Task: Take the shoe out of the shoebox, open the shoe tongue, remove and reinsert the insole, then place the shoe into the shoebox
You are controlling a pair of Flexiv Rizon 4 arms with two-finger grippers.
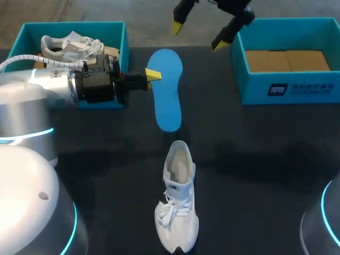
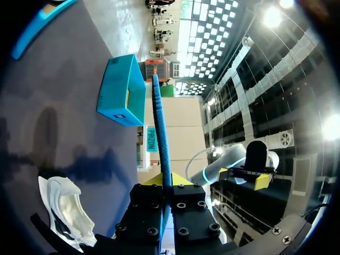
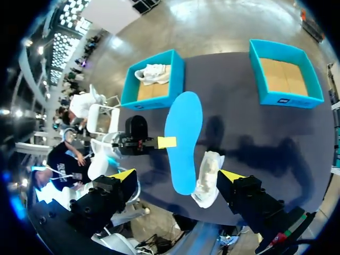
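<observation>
Left pincer (image 1: 153, 75) clamps the blue insole (image 1: 167, 95) by its edge, beyond the white shoe (image 1: 177, 212) — ready, I judge, for reinserting; right pincer (image 1: 197, 34) hangs open farther beyond.

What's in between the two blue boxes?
The blue insole, in the head view. It is between the left shoebox and the right shoebox, pinched at its edge by the left end effector.

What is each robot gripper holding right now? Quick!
Left gripper: jaws shut on the blue insole, pinching its edge.
Right gripper: jaws open, holding nothing.
</observation>
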